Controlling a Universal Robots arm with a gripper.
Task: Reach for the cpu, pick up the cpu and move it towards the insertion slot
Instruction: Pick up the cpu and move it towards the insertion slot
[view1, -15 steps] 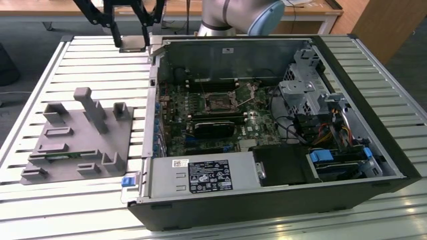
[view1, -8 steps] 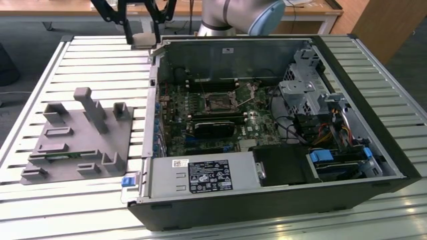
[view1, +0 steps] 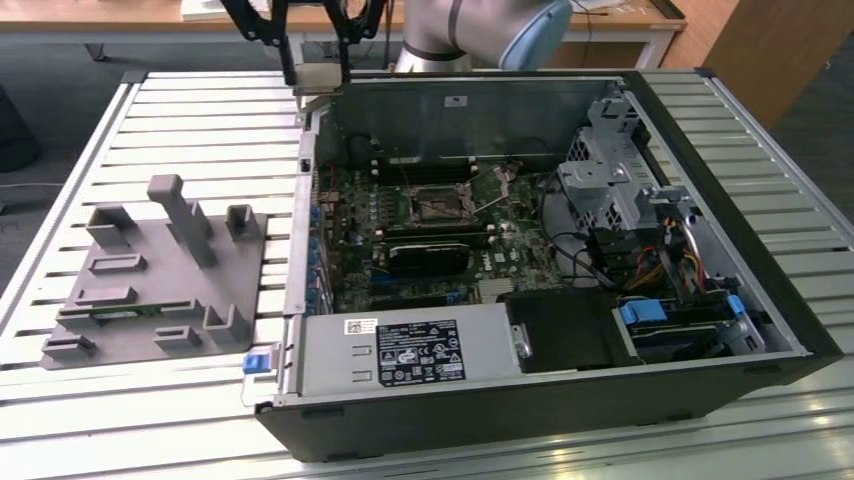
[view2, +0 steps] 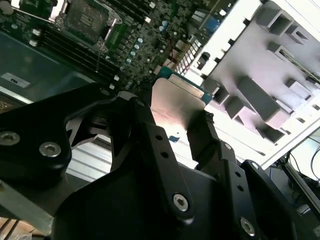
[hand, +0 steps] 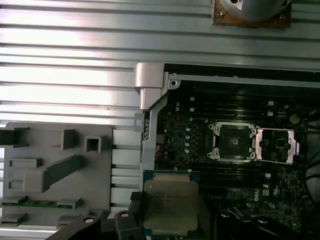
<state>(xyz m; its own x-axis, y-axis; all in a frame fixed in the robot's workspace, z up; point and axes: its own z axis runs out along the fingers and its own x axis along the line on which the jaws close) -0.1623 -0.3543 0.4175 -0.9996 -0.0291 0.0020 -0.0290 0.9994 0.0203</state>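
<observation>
The pincer (view2: 172, 125) pinches the cpu (hand: 170, 207) by its edges, held level above the case, short of the insertion slot (hand: 234, 141).

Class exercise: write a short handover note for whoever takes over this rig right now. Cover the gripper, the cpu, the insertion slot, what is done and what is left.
Gripper: shut on the cpu, fingers on opposite edges of the chip in both wrist views.
Cpu: lifted clear, held in the air at the edge of the open computer case, beside the grey fixture plate.
Insertion slot: on the motherboard, open, its metal frame flipped aside, nothing in it.
Done: reach and pick-up.
Left: carrying the cpu the rest of the way across to the slot; the two are apart.
</observation>
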